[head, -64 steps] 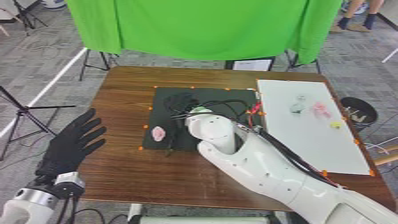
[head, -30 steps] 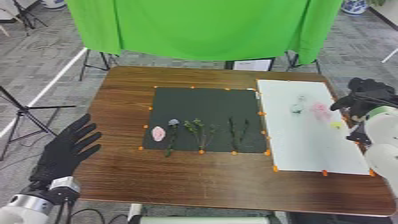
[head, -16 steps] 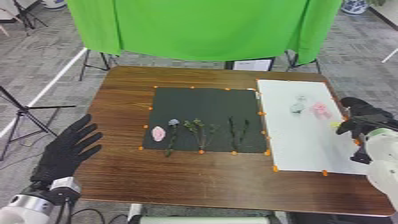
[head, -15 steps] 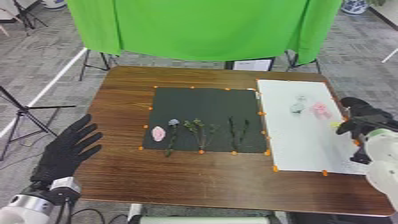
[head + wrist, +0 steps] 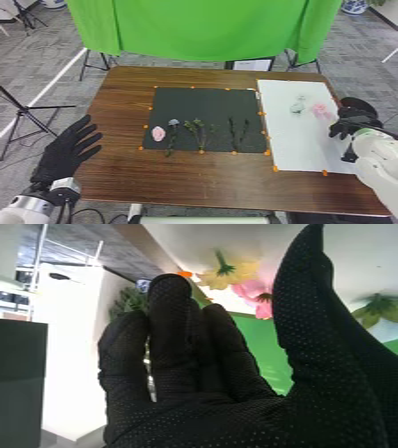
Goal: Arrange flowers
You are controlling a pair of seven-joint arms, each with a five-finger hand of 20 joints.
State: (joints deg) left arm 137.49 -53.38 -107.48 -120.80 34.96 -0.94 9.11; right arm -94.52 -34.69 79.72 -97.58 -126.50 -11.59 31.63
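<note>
The right hand [image 5: 357,123] has straight fingers, apart from its thumb; near it lie a yellow flower [image 5: 226,271], a pink flower [image 5: 251,291] and a green flower [image 5: 380,308] on the white sheet [image 5: 289,137]. Well to its left, the left hand [image 5: 60,156] spreads its fingers

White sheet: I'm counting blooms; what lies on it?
A greenish flower, a pink flower and, in the right wrist view, a yellow flower. The right hand covers part of the white sheet in the head view; what's beneath is hidden.
</note>
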